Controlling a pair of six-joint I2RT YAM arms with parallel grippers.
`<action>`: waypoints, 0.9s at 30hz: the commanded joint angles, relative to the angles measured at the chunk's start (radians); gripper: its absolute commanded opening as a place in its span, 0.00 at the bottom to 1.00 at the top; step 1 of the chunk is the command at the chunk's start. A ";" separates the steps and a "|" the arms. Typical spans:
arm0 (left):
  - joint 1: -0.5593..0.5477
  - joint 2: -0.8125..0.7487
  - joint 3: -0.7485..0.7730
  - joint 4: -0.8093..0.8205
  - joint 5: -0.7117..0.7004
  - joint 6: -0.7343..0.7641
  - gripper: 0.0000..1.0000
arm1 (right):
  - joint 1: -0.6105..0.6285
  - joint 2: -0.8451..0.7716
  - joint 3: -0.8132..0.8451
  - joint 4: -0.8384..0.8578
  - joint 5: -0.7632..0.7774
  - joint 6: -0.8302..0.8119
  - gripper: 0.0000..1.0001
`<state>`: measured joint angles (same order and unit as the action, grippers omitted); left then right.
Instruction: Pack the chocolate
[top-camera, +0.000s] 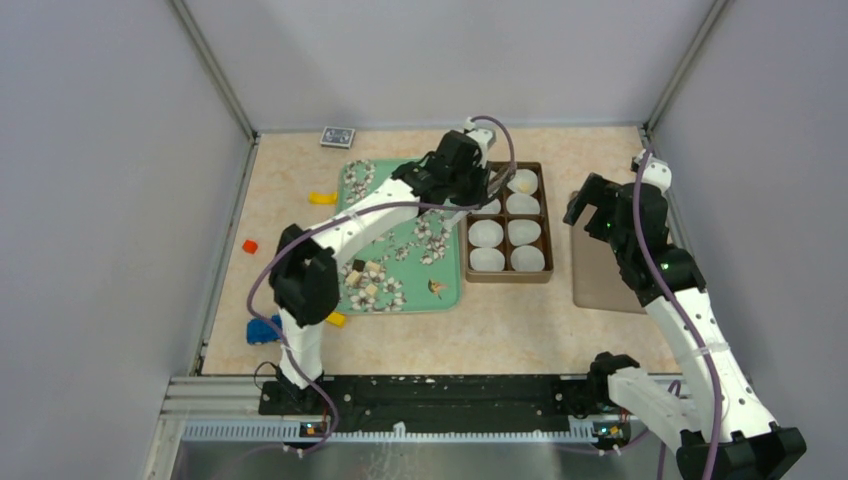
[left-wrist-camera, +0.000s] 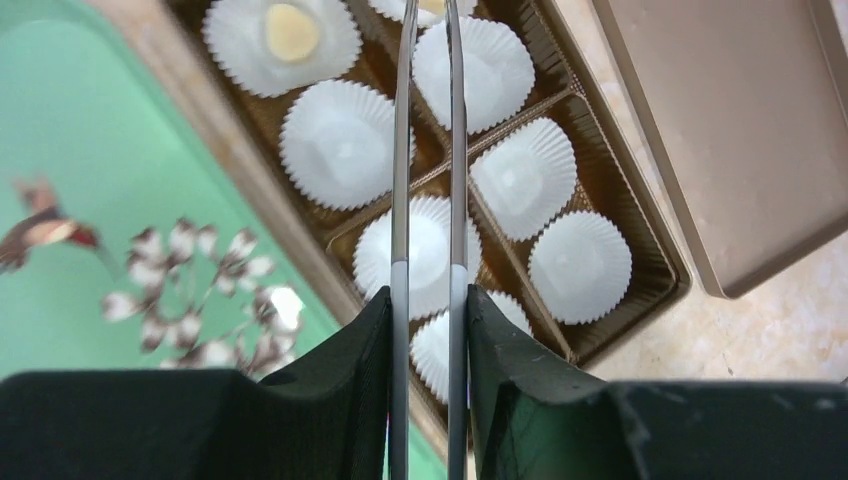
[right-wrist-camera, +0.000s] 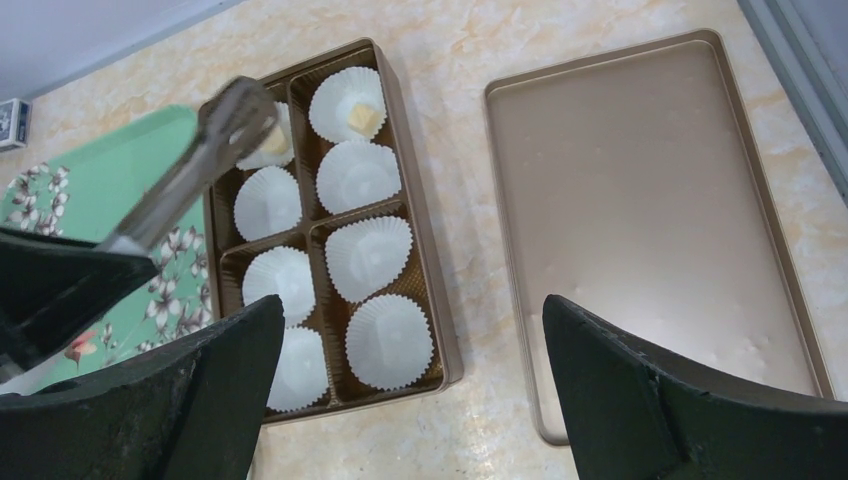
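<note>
My left gripper (top-camera: 455, 165) (left-wrist-camera: 428, 300) is shut on metal tongs (left-wrist-camera: 402, 150), which reach over the brown box (top-camera: 545, 225) of white paper cups. The tong arms are nearly closed and their tips leave the left wrist view at the top. In the right wrist view the tong tips (right-wrist-camera: 245, 105) hover at the far tray-side cup. A cream chocolate (right-wrist-camera: 274, 140) (left-wrist-camera: 291, 30) lies in that cup. A square cream chocolate (right-wrist-camera: 362, 116) lies in the far lid-side cup. Several more chocolates (top-camera: 365, 282) sit on the green tray (top-camera: 452, 297). My right gripper (top-camera: 597, 205) (right-wrist-camera: 410, 320) is open and empty to the right of the box.
The box's tan lid (top-camera: 600, 275) (right-wrist-camera: 650, 200) lies right of the box. Yellow blocks (top-camera: 321, 198), a red block (top-camera: 250, 245) and a blue piece (top-camera: 263, 330) lie left of the tray. A small card box (top-camera: 338, 136) sits at the back.
</note>
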<state>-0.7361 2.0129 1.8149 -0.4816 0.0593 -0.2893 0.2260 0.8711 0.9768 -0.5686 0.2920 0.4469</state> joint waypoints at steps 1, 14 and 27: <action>-0.002 -0.271 -0.149 0.080 -0.141 -0.007 0.33 | -0.002 -0.017 0.006 0.044 -0.010 -0.008 0.99; 0.044 -0.713 -0.558 -0.232 -0.482 -0.123 0.34 | -0.002 0.026 -0.034 0.127 -0.090 0.003 0.98; 0.120 -0.785 -0.676 -0.411 -0.435 -0.250 0.43 | -0.001 0.062 -0.043 0.165 -0.139 0.010 0.98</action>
<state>-0.6296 1.2472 1.1458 -0.8925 -0.3962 -0.4927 0.2260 0.9302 0.9356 -0.4538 0.1669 0.4492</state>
